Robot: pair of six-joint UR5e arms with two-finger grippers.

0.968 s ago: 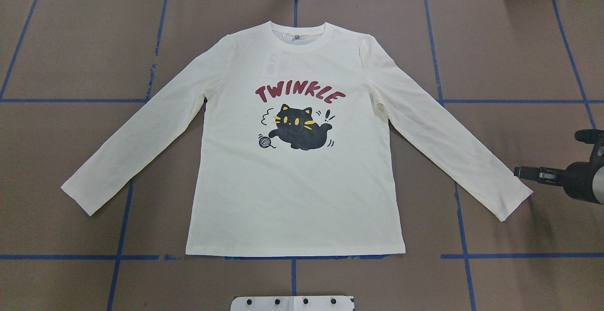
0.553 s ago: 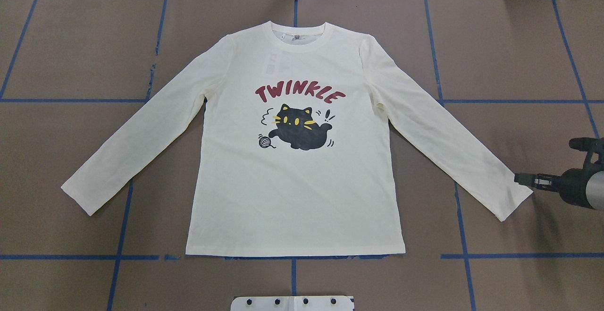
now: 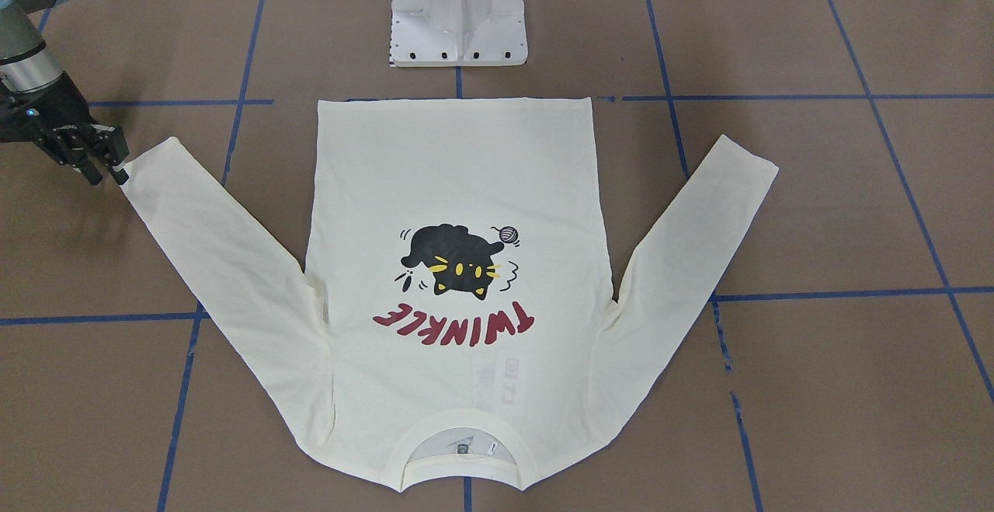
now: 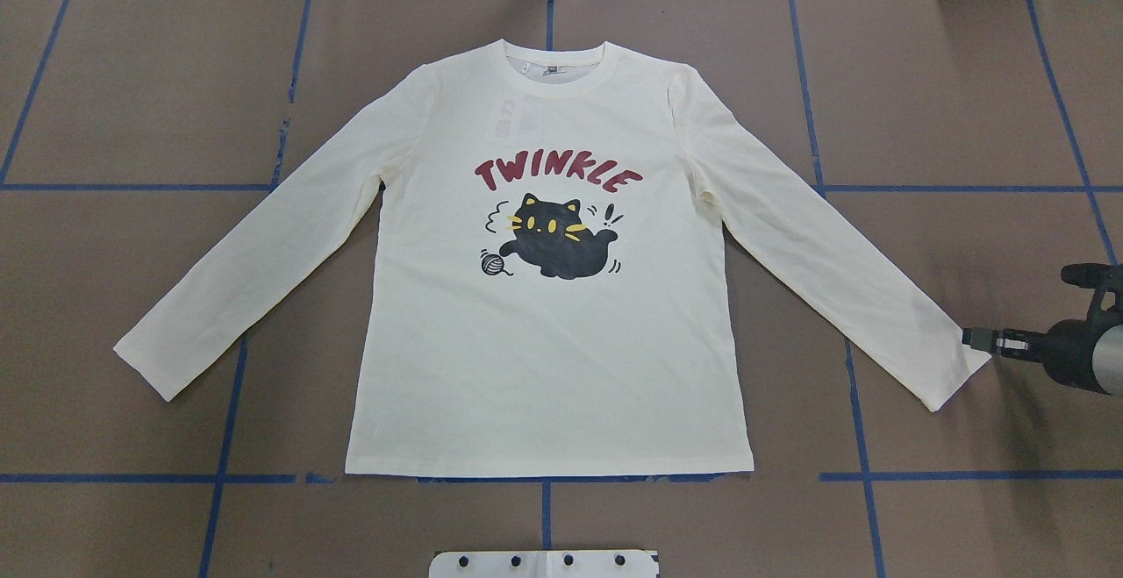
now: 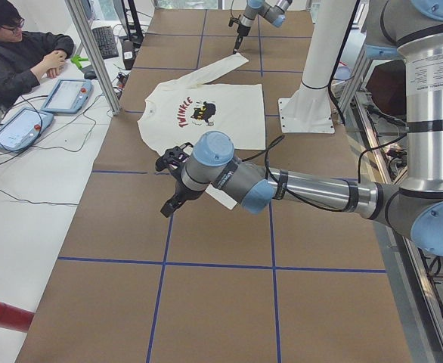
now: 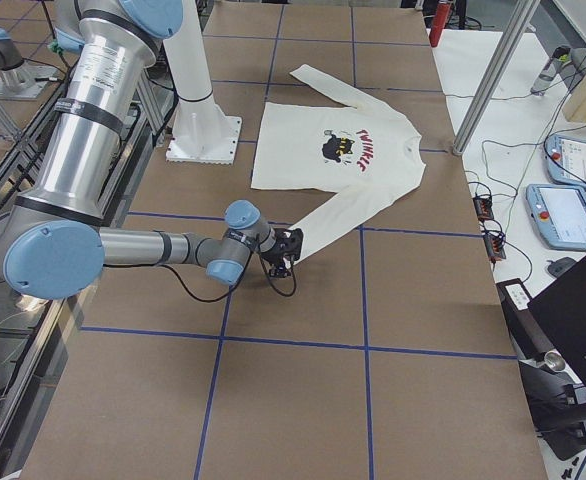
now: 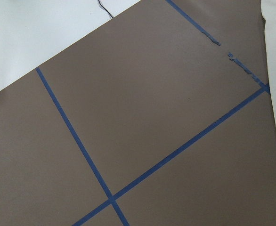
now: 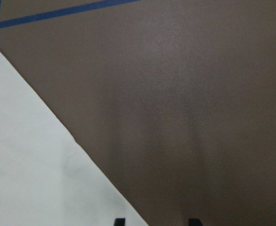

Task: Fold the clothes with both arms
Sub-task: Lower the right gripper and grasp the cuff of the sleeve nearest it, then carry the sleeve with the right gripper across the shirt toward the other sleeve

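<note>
While the right gripper sits at a sleeve end, we find the shirt spread flat and unfolded on the table.

We see the cream shirt lying print side up in the middle of the brown table, its collar on the far side from the white pedestal and its hem along a blue tape line, with both sleeves angled outward. The right gripper is low at the cuff of the sleeve on the robot's right; in its wrist view the two fingertips stand apart, unclamped, with the cloth's edge reaching just between them. The left gripper hangs over bare brown paper near the other sleeve's end; it shows only in the side view, so we cannot tell whether its jaws are wide or narrow.
</note>
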